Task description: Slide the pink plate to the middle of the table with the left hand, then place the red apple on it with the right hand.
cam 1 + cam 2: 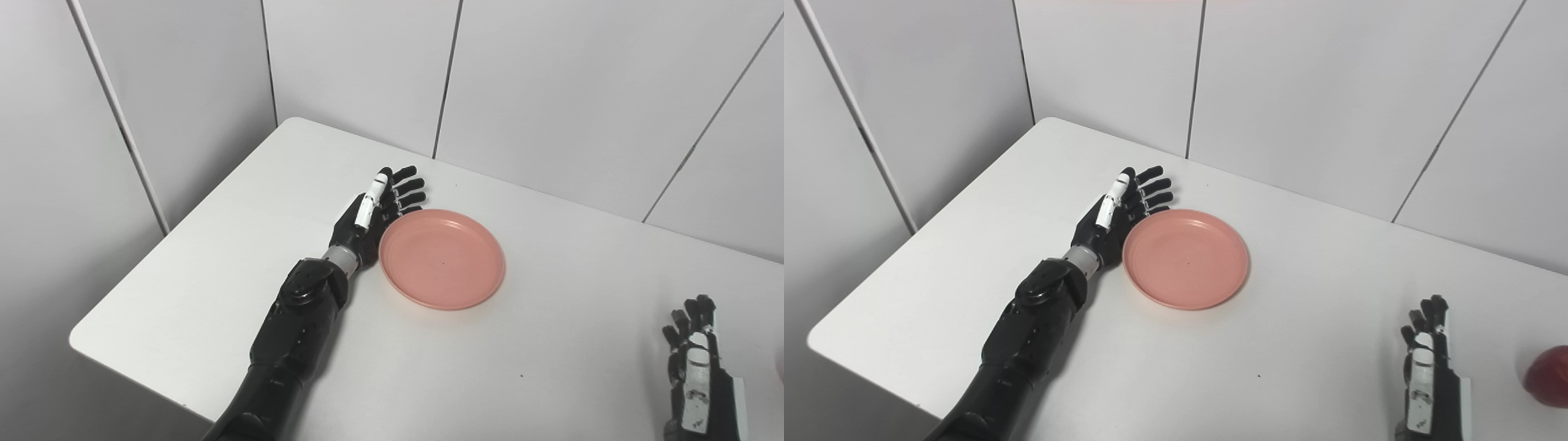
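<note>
Left hand, fingers spread, rests against pink plate.

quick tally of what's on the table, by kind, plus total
Pink plate: 1
Red apple, cut off at the right edge: 1
Robot hands, left hand and right hand: 2
Total: 4
</note>
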Action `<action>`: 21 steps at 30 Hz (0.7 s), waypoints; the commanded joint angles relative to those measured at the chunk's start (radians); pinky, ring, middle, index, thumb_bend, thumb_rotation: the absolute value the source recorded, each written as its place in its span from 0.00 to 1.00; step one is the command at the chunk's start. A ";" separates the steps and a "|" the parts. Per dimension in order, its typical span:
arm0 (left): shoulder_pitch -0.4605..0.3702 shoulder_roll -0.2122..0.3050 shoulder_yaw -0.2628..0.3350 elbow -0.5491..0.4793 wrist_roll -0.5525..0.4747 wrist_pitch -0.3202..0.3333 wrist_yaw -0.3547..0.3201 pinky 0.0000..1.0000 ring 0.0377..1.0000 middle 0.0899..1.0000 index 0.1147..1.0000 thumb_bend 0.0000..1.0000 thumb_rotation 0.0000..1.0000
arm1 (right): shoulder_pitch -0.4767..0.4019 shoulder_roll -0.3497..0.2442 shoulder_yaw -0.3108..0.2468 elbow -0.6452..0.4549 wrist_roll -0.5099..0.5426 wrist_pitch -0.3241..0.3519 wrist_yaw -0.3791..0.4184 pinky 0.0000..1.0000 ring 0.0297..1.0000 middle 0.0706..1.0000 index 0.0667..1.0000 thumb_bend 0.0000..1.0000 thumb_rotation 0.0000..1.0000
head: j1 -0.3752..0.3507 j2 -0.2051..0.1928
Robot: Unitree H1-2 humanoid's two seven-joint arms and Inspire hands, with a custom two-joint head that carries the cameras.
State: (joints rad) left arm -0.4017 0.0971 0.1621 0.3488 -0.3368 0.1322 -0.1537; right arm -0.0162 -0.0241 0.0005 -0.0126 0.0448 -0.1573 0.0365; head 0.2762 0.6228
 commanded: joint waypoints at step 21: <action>0.069 -0.121 -0.086 -0.089 0.060 0.093 0.062 0.80 0.82 0.82 0.80 0.36 1.00 | 0.063 0.045 0.016 0.010 -0.035 0.029 -0.022 0.97 0.95 0.97 0.99 0.20 1.00 | -0.070 0.031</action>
State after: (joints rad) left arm -0.3556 -0.0167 0.0849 0.2511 -0.2954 0.1621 -0.1177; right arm 0.0003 0.0036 0.0059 -0.0347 0.0111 -0.1433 0.0191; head 0.2132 0.6519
